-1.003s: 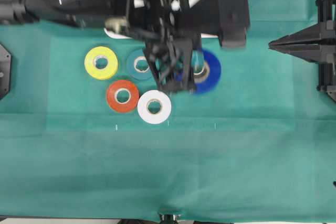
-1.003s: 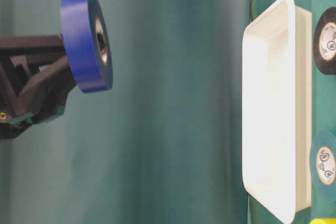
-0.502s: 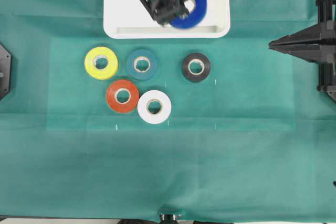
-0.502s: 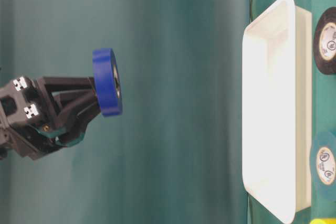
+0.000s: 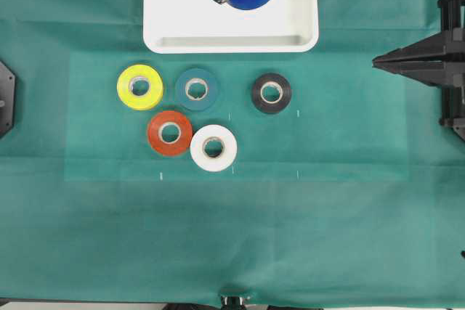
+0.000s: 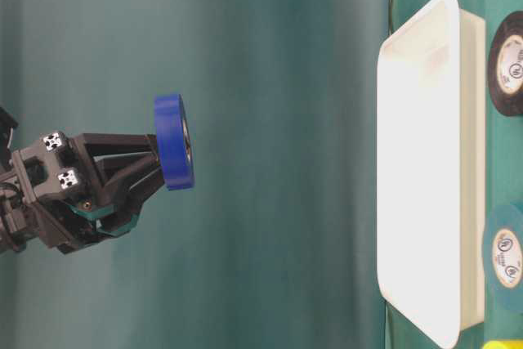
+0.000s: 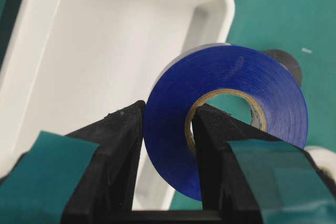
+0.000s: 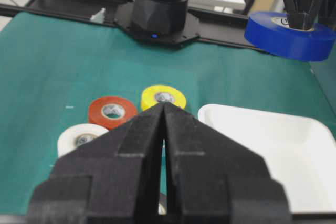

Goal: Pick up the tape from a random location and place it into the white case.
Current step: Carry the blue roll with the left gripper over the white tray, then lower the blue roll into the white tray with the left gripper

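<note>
On the green tabletop (image 5: 232, 237), working from my left, lie a yellow roll (image 5: 139, 86), then a red roll (image 5: 169, 133), a dull teal roll (image 5: 196, 89) and a white roll (image 5: 213, 148), these four bunched close together, with the red and white ones touching. Further right, apart from them, lies a black roll (image 5: 271, 93). Above the middle of that row sits the white case (image 5: 182, 12), and my left gripper (image 7: 167, 145) hangs over it with its jaws pinching the tape (image 7: 226, 114): one finger presses the outside of the blue band, the other sits inside the pale core. From table level the tape (image 6: 174, 153) is clearly up in the air, well clear of the case's rim (image 6: 445, 6), held flat-side toward the tray. Far to the right, my right gripper (image 8: 164, 129) rests off to the side of the rolls with its jaws pressed together, holding nothing.
</note>
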Robot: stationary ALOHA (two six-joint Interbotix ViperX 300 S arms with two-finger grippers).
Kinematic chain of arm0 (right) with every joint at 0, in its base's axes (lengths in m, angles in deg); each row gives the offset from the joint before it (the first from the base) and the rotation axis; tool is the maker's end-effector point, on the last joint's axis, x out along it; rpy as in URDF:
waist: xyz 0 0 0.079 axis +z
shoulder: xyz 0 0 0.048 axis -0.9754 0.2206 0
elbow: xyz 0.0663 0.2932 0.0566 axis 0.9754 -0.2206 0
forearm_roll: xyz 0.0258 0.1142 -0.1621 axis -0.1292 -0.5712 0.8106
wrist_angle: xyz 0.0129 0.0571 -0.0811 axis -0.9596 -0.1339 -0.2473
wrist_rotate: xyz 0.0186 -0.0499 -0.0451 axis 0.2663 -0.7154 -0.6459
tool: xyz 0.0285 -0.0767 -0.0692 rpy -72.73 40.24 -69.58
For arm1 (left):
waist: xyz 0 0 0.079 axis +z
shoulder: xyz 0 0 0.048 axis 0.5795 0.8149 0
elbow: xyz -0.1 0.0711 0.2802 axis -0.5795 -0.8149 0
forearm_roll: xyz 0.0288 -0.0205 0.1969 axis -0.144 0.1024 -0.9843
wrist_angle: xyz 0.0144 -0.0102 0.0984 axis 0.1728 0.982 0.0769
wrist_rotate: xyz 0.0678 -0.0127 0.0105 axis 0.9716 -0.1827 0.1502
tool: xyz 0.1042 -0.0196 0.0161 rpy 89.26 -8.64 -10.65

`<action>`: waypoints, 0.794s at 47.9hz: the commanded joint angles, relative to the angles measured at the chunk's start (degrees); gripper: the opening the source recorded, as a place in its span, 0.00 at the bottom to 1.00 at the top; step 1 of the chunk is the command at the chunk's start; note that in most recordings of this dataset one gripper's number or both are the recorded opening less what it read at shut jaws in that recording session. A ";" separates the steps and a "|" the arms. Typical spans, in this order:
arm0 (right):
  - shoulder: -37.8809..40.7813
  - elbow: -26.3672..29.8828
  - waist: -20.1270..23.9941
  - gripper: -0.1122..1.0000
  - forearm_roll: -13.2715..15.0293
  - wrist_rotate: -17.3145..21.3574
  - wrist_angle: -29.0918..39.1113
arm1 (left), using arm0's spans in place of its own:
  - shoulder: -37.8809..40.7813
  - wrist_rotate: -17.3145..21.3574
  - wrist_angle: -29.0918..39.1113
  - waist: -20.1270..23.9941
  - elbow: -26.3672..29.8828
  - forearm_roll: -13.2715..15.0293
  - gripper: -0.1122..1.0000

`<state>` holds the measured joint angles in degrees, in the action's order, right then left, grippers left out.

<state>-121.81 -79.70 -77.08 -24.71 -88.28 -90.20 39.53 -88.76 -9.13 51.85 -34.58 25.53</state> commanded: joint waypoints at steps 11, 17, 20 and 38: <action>0.18 1.67 0.00 0.10 0.09 0.00 -0.26 | -3.08 -0.09 -0.44 0.09 -0.88 -0.09 0.32; 0.18 1.67 0.00 0.10 0.09 0.00 -0.26 | -3.08 -0.09 -0.44 0.09 -0.88 -0.09 0.32; 0.18 1.76 0.00 0.10 0.09 0.00 -0.26 | -3.08 -0.09 -0.44 0.09 -0.88 -0.09 0.32; 0.18 1.76 0.00 0.10 0.09 -0.09 -0.26 | -3.08 0.00 -0.44 0.09 -0.97 -0.09 0.32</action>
<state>-121.81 -79.61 -77.08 -24.71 -88.28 -90.20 39.09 -88.76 -9.22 51.85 -35.46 25.53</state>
